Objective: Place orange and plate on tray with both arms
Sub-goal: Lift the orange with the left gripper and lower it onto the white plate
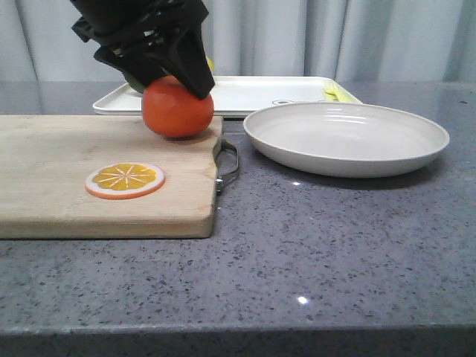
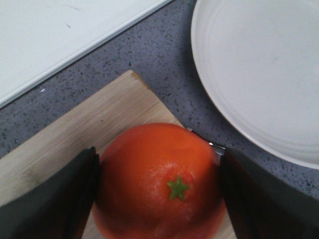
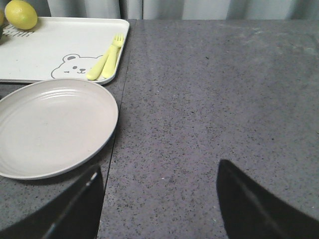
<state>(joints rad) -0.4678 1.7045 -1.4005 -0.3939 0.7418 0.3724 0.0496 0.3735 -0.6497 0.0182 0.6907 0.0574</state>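
On the far right corner of the pale wooden cutting board [image 1: 104, 175], the left gripper [image 2: 158, 191] has its black fingers [image 2: 55, 199] clamped on the round glossy orange [image 1: 178, 106], stem dimple upward. Beside the board's metal handle [image 1: 229, 167], the wide shallow off-white plate [image 1: 346, 138] rests on the grey speckled worktop [image 1: 312, 253]. Behind both, the flat rectangular white tray [image 1: 245, 95] lies near the worktop's far edge. Right gripper [image 3: 159, 199] fingers stand apart above bare worktop.

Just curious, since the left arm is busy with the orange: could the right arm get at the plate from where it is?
Probably yes. The right gripper is open, and the plate lies just beside it with nothing between them.
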